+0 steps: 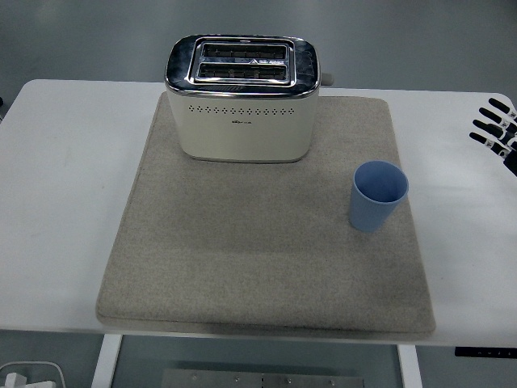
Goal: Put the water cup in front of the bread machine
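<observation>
A blue water cup (378,195) stands upright on the right part of a grey felt mat (242,267), right of centre in the frame, its open mouth facing up. The bread machine (243,97), a cream two-slot toaster with a chrome top, sits at the upper middle of the frame on the mat's far edge. The cup is well apart from it, lower and to the right, not directly below it in the frame. The mat covers most of the white table (65,186).

At the far right edge of the frame, level with the mat's upper part, only the fingertips of the right hand (497,129) show. The fingers look spread and hold nothing, though most of the hand is cut off by the frame.
</observation>
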{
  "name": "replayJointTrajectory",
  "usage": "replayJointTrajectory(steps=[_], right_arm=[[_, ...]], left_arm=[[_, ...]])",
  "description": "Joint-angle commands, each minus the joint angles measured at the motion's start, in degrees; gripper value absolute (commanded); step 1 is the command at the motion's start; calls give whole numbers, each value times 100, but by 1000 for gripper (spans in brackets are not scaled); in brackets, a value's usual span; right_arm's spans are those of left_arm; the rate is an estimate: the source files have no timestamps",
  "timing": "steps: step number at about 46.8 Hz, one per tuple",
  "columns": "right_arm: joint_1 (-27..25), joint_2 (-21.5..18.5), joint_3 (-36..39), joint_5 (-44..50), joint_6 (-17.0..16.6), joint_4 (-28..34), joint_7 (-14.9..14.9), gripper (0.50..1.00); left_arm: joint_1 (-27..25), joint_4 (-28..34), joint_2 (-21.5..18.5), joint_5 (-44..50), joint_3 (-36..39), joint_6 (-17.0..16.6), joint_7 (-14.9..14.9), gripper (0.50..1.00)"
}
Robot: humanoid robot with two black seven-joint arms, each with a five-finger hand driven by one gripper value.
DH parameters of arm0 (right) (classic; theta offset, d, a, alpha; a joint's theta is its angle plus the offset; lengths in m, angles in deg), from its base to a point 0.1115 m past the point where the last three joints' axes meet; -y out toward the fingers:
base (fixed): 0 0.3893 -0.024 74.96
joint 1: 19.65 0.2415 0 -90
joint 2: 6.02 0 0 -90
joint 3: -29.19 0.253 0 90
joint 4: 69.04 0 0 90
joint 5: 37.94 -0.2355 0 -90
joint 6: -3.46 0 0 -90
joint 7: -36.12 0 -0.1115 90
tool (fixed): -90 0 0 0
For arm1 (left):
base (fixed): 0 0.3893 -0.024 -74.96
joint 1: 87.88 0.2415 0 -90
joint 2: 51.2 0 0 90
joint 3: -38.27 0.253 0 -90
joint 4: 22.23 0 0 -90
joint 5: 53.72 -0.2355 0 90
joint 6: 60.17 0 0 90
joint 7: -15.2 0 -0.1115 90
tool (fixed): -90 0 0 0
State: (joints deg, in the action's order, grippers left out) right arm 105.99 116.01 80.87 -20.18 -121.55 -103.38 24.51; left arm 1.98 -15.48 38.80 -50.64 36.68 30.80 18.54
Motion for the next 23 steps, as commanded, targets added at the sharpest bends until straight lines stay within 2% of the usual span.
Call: replayJointTrajectory(steps=[1, 23], right_arm=[[39, 49, 0, -115, 0, 14, 1, 930], [303, 146, 0, -361, 0, -3, 1, 930]], left_arm=[[5, 2, 0, 0, 0, 0, 0, 1000], [-4, 2, 0, 0, 0, 0, 0, 1000]])
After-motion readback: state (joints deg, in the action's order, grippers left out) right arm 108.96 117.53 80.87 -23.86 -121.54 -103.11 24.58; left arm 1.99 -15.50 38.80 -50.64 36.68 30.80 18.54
